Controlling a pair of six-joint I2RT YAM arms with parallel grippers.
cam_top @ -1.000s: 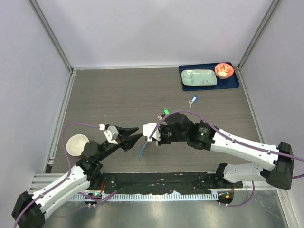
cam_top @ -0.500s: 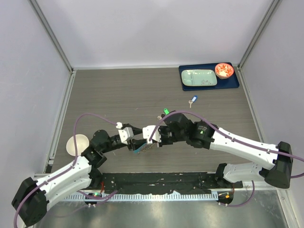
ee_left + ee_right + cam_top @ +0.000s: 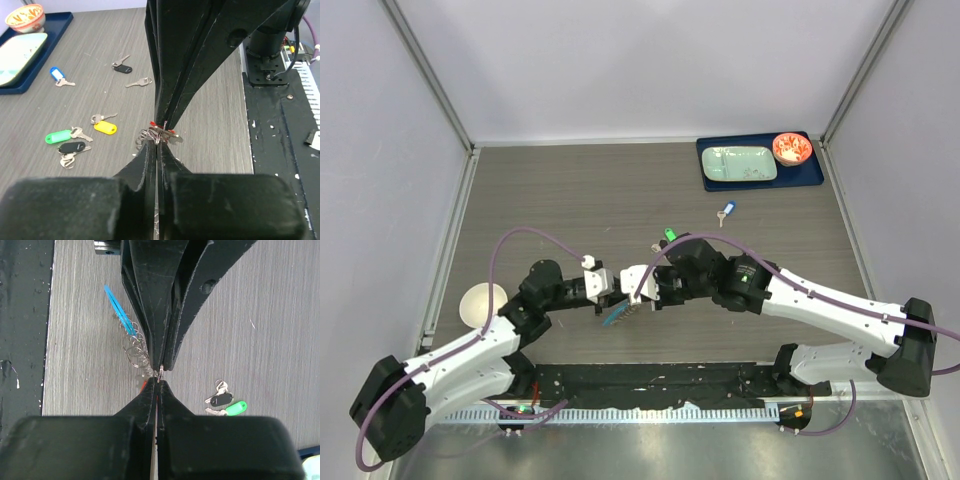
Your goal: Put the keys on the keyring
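a second ago the left gripper (image 3: 157, 146) stood about a third open, apart at 9 o'clock of the right gripper (image 3: 158, 381). now it has come in tip to tip with it over the table (image 3: 540, 200) and narrowed to a sliver. its tips sit on the silvery loops of the keyring (image 3: 150, 135), so it looks pinched on them. the right claw is clamped fully shut on the same bunch from 3 o'clock, with a fleck of red at the pinch. the ring's blue crescent (image 3: 119, 307) hangs at 6 o'clock below the meeting point.

so the ring is likely held from 2 sides, ready to be steadied or spread. no loose key is being threaded yet. the green-tagged key (image 3: 59, 136), yellow one (image 3: 105, 127), black one (image 3: 72, 147) and blue one (image 3: 57, 74) lie on the wood toward 1 o'clock in the top view, well apart from both claws.
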